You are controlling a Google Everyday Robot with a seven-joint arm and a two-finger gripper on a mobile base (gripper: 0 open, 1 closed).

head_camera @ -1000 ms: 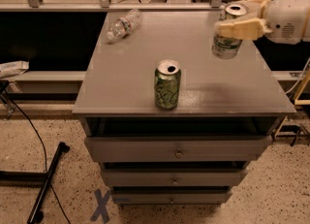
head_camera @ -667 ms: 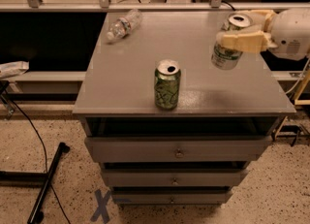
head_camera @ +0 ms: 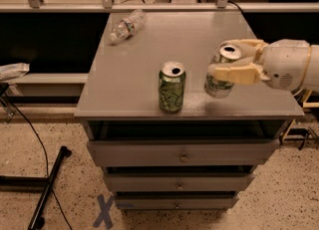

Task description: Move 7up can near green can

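Table (head_camera: 129, 82): grey top over a stack of drawers, carrying all the items noted.

Arm (head_camera: 291, 64): it enters from the right edge and lies roughly level above the table's right front quarter, wrist pointing left. Over the last second it has travelled from the rear right of the table toward the front and slightly left.

End effector (head_camera: 224, 62): its cream fingers are closed around the 7up can, one across the upper body and one lower down.

7up can (head_camera: 217, 87): it is held slightly tilted and appears clear of the surface, with a shadow below it. It now hangs near the right of the green can, apart from it. In my judgement the transfer is nearly complete and only lowering and release remain.

Green can (head_camera: 172, 88): it stands upright near the front edge, not displaced.

Plastic bottle (head_camera: 127, 25): it lies on its side at the rear left, well apart.
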